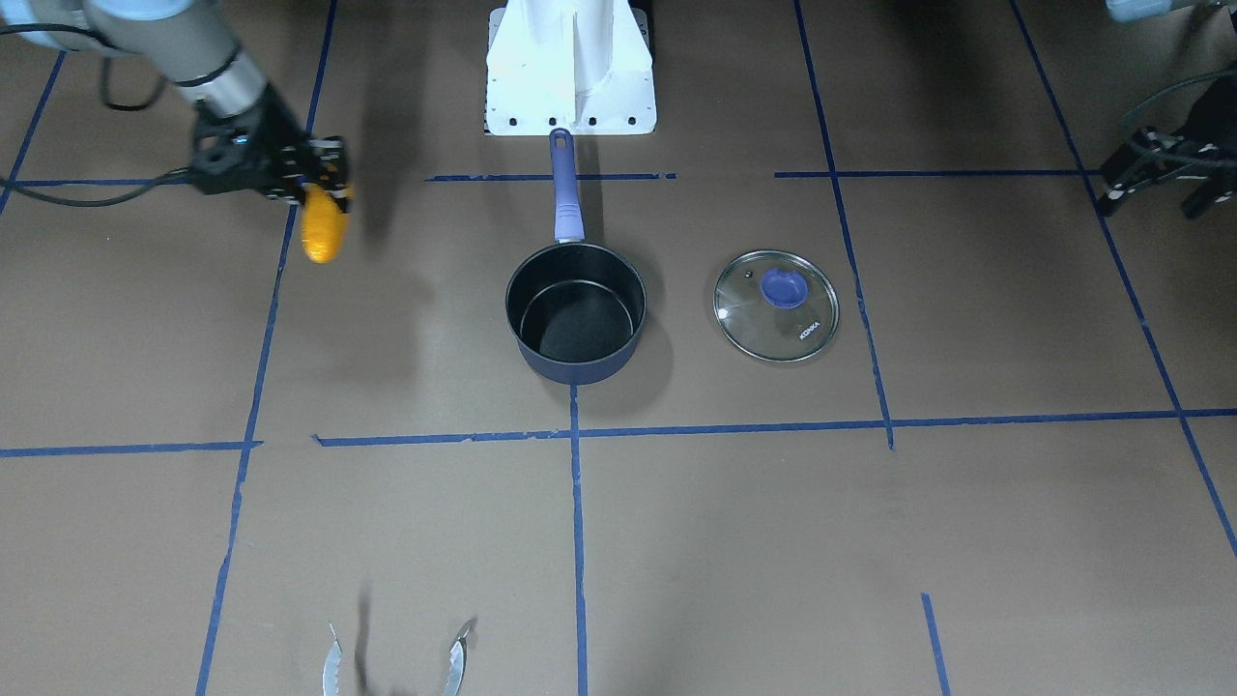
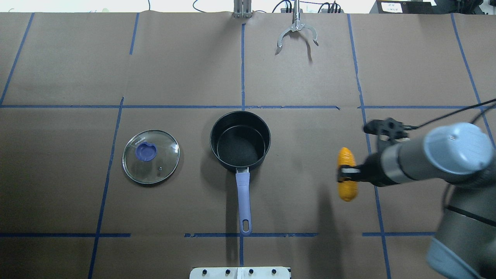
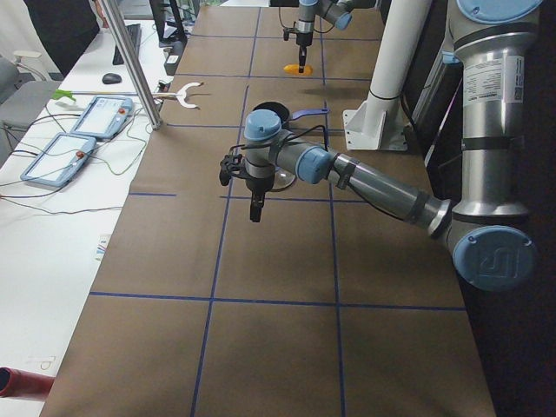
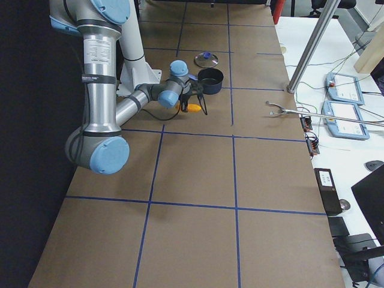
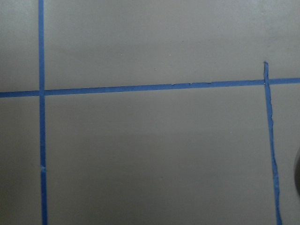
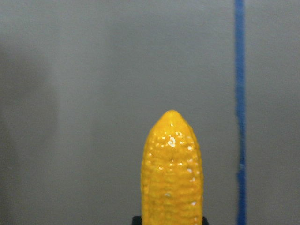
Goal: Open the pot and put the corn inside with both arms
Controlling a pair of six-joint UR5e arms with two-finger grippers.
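On table centre: pot [image 2: 240, 139] sitting uncovered, black interior empty, handle [image 2: 243, 197] pointing toward the robot's base. Beside it, on the robot's left: glass lid [image 2: 151, 156] lying flat, knob up, apart from the pot. Well off to the robot's right: right gripper [image 2: 347, 173] clamping the corn [image 2: 345, 158] across its middle and holding it above the paper. Left gripper [image 1: 1155, 169] hanging at the frame edge, away from the lid; claw open and empty. Step in hand, by judgement: opening done, corn gripped, not yet in the pot. Next move is calling for travel over the rim, lowering, then release.
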